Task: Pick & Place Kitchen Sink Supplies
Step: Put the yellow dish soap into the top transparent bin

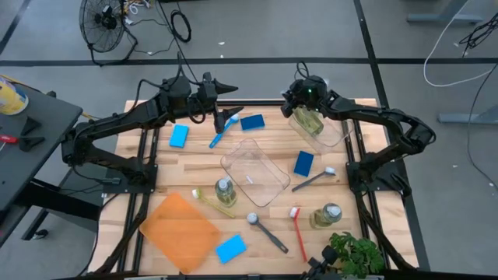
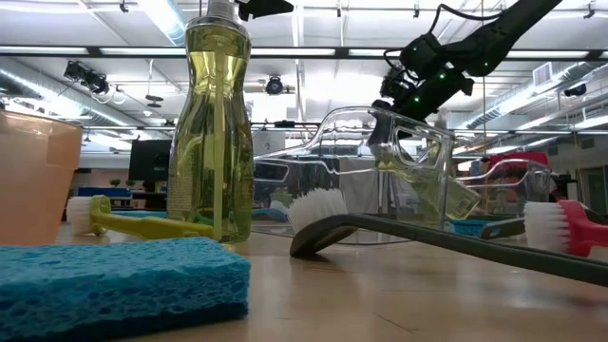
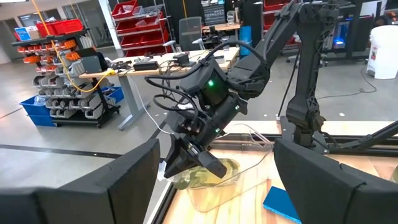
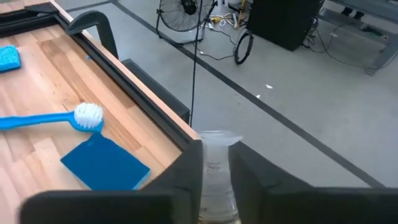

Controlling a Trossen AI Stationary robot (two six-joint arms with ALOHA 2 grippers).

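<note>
A clear soap bottle of yellow-green soap lies tilted inside a clear tub at the far right. My right gripper is shut on the bottle's top end. My left gripper hangs open, high over the far middle of the table, pointing level toward the right gripper. Two more soap bottles stand near the front. Several blue sponges, among them one by the blue brush, lie flat on the wood. My right gripper pinches the bottle's pale cap and neck between its two fingers. The fingers slant down from the table's right side. The bottle leans inside the tub, cap end up, and its lower body rests in the tub.
A second clear tub sits mid-table. An orange tray lies at the front left. Grey, red and yellow-green brushes lie about, with a plant at the front right. Black frame rails run along the table's edges.
</note>
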